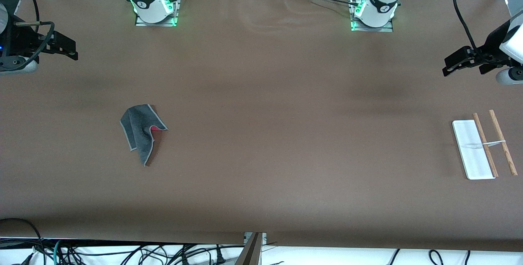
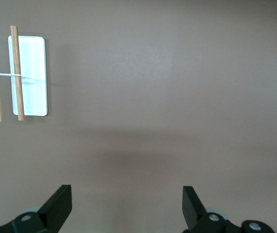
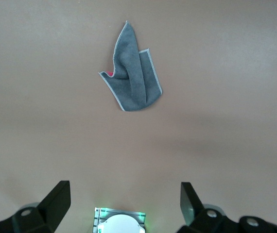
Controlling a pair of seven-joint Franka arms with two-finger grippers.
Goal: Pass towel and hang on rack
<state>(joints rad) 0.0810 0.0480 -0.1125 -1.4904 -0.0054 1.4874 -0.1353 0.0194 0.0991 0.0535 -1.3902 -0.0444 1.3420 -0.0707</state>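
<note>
Your right end effector (image 1: 73,50) waits above the bench (image 1: 261,93) at its end, fingers spread, empty. Your left end effector (image 1: 449,66) likewise. The towel (image 1: 142,132) lies crumpled at the right arm's end, tip toward the camera. The rack (image 1: 482,146) rods run roughly toward the camera at the left arm's end.

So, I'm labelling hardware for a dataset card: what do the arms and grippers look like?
Both arms are white with black joint rings, on bases lit green. The left gripper and right gripper are black with angular fingers, and black cables trail along them.
</note>
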